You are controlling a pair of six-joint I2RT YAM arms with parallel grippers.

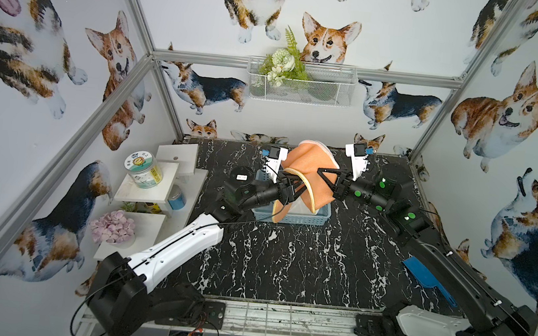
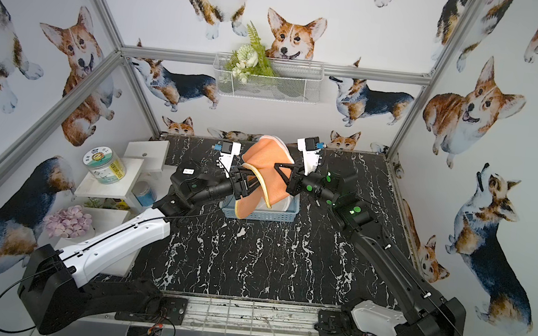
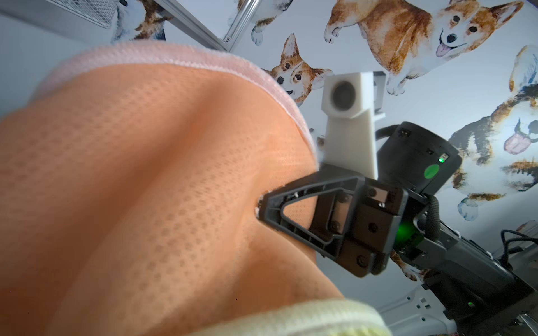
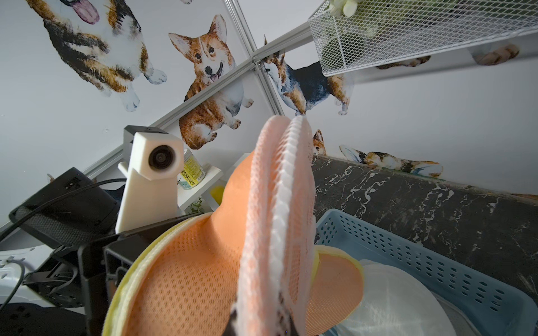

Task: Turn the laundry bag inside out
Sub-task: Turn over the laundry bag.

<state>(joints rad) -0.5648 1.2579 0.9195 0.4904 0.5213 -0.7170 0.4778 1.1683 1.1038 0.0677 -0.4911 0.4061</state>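
Corgi-print walls closed in a black marble tabletop (image 1: 284,263), with a blue perforated basket (image 1: 317,217) set toward its far side. The orange mesh laundry bag (image 1: 310,159) hung in the air above that basket, stretched between the two arms, its lower flap drooping over the basket's near wall. The right gripper (image 1: 319,171) was clamped on a fold of the bag's orange body, and the left wrist view showed the mesh puckered at its tip. The left gripper (image 1: 294,187) sat at the yellow-trimmed rim (image 1: 309,194) of the mouth; its jaws were hidden behind the trim, so whether they had caught the edge or stood apart could not be told.

The step in hand seemed to be setting up the inversion – one arm anchoring the body, the other working at the opening. The next move would likely call for a sure hold on the rim, then drawing the pinched fabric through the mouth without the mesh slipping free or snagging on the basket.
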